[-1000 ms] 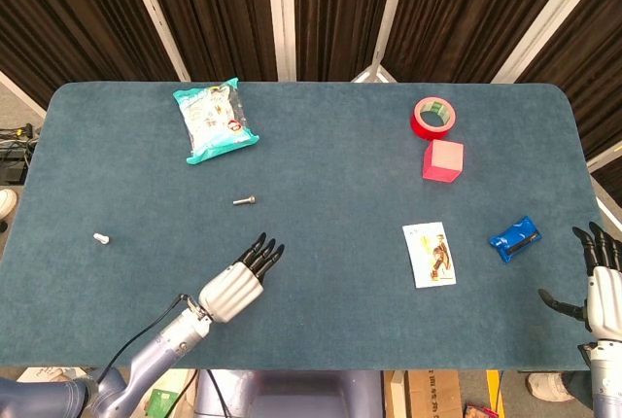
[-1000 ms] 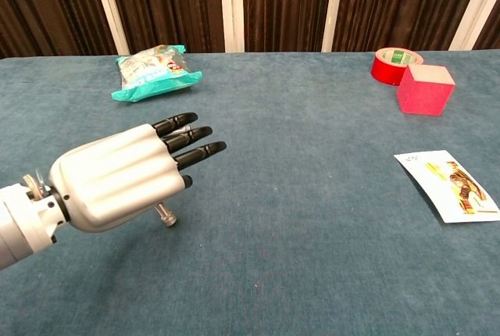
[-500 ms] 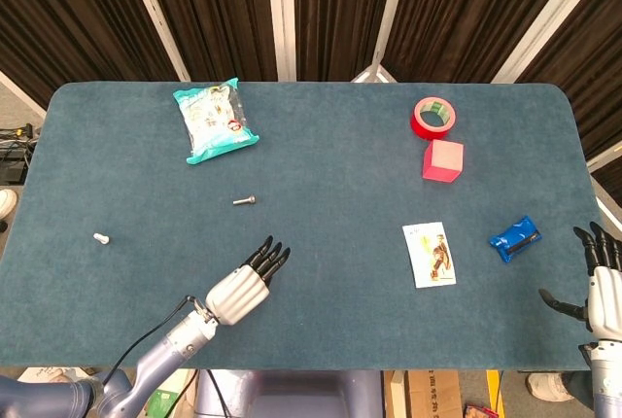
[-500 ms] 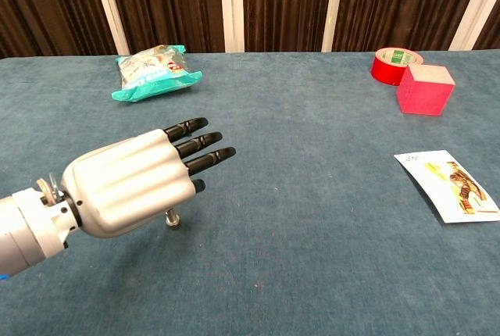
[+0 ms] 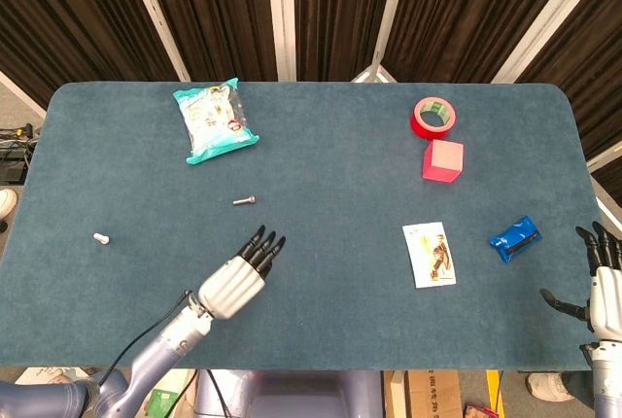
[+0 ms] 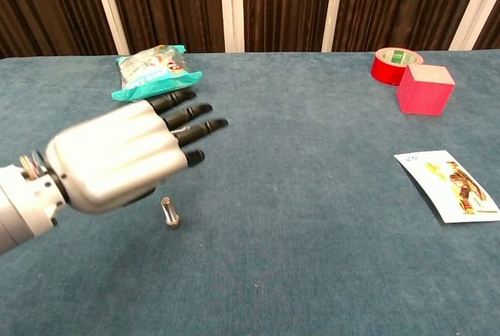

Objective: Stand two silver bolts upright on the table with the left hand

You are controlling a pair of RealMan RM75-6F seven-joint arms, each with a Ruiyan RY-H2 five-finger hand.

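In the head view a silver bolt (image 5: 244, 201) lies on its side on the blue table (image 5: 330, 175), and a second small bolt (image 5: 100, 238) sits far to the left. The chest view shows one silver bolt (image 6: 169, 212) that looks upright on its head, just below my left hand (image 6: 117, 164). That left hand (image 5: 238, 277) hovers near the table's front edge with its fingers stretched out and holds nothing. It does not touch either bolt. My right hand (image 5: 603, 282) hovers at the far right edge, fingers apart and holding nothing.
A teal snack bag (image 5: 214, 119) lies at the back left. A red tape roll (image 5: 433, 118) and a pink cube (image 5: 442, 160) stand at the back right. A playing card (image 5: 429, 254) and a blue packet (image 5: 514, 238) lie at the front right.
My left hand has lifted and drawn back a little to the left, so the bolt below it in the chest view now shows in full. The right hand has stayed in place.
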